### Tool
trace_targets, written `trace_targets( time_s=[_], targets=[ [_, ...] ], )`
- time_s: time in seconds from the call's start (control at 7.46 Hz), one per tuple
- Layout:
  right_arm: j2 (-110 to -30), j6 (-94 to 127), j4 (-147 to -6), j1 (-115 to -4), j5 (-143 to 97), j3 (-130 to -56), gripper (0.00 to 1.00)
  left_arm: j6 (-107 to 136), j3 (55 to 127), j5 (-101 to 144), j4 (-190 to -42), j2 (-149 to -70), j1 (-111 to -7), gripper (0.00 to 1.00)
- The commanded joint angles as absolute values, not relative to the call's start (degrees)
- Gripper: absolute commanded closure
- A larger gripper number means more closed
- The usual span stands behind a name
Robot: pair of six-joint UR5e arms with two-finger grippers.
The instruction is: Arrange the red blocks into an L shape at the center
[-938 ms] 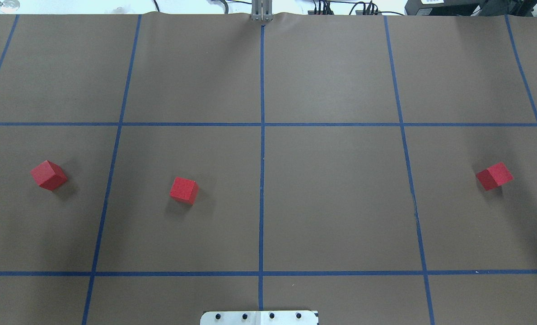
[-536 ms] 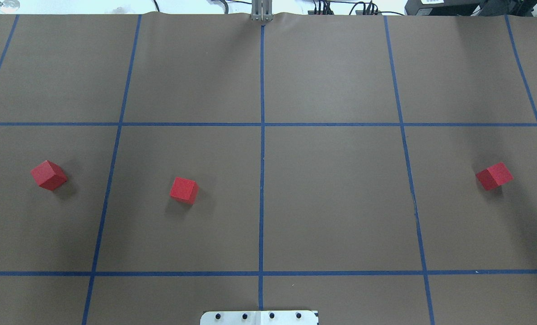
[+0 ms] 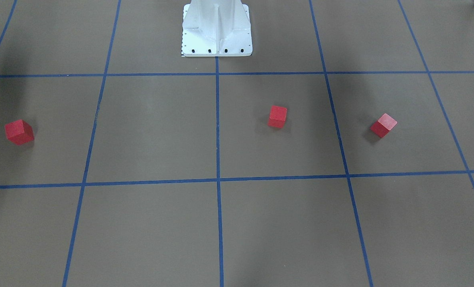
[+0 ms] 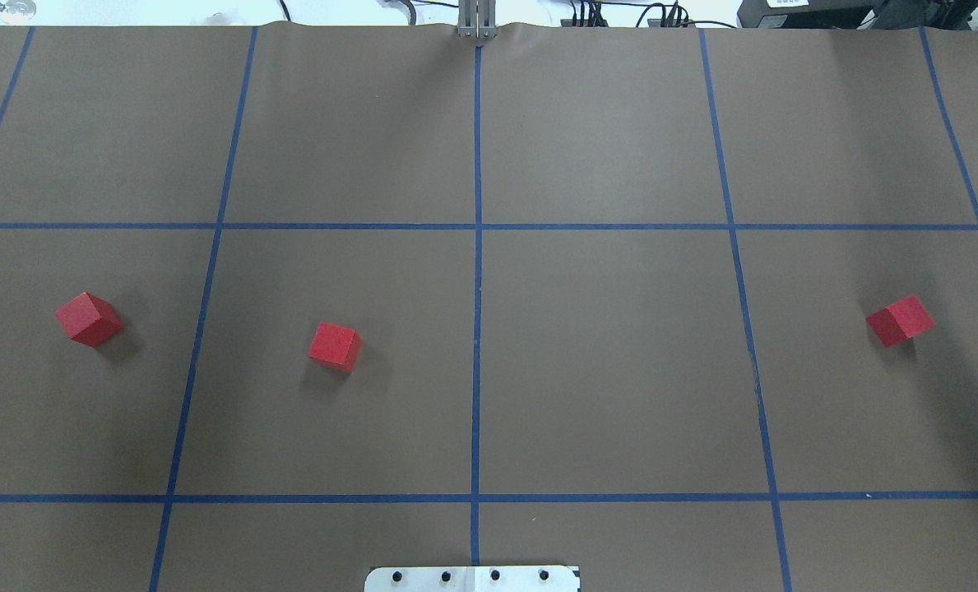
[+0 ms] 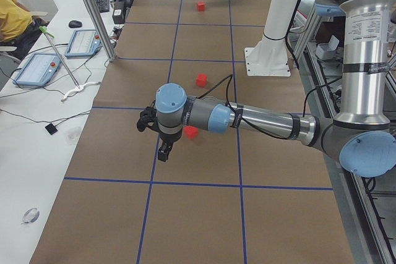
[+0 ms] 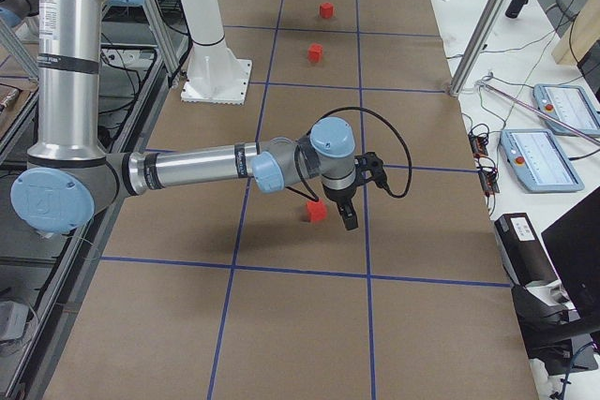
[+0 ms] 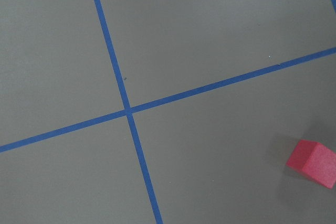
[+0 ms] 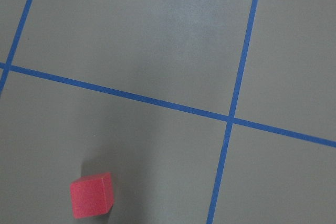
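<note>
Three red blocks lie apart on the brown gridded table. In the overhead view one block [image 4: 88, 319] is at far left, one [image 4: 335, 346] left of the centre line, one [image 4: 901, 321] at far right. The front view shows them mirrored: [image 3: 383, 125], [image 3: 277, 116], [image 3: 19, 132]. My left gripper [image 5: 162, 149] hangs above the table beside the far-left block [image 5: 192, 132], which shows in the left wrist view [image 7: 312, 162]. My right gripper [image 6: 349, 217] hangs beside the far-right block [image 6: 317, 211], seen in the right wrist view [image 8: 92, 195]. Both are open.
Blue tape lines [image 4: 476, 288] divide the table into squares. The white robot base plate [image 4: 472, 579] sits at the near edge, its pedestal [image 3: 217, 28] at the top of the front view. Cables, control tablets [image 5: 37, 69] and aluminium posts stand beyond the far edge.
</note>
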State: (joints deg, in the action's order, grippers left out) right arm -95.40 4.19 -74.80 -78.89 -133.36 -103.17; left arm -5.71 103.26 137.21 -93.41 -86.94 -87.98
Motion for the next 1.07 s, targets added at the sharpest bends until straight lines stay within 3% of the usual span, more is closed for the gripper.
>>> trace_targets(
  time_s=[0.0,0.94],
  targets=[
    [-94.39,15.75,-72.34,-68.68,-131.07,-102.66,0.01,-5.71,103.36,137.29,-93.43,-86.92,-87.98,0.00],
    [-95.01,22.76,-69.79,-57.84,-124.02,-100.02,0.01,-5.80,103.97,137.29,-93.43,-86.57,-87.98,0.00]
  ],
)
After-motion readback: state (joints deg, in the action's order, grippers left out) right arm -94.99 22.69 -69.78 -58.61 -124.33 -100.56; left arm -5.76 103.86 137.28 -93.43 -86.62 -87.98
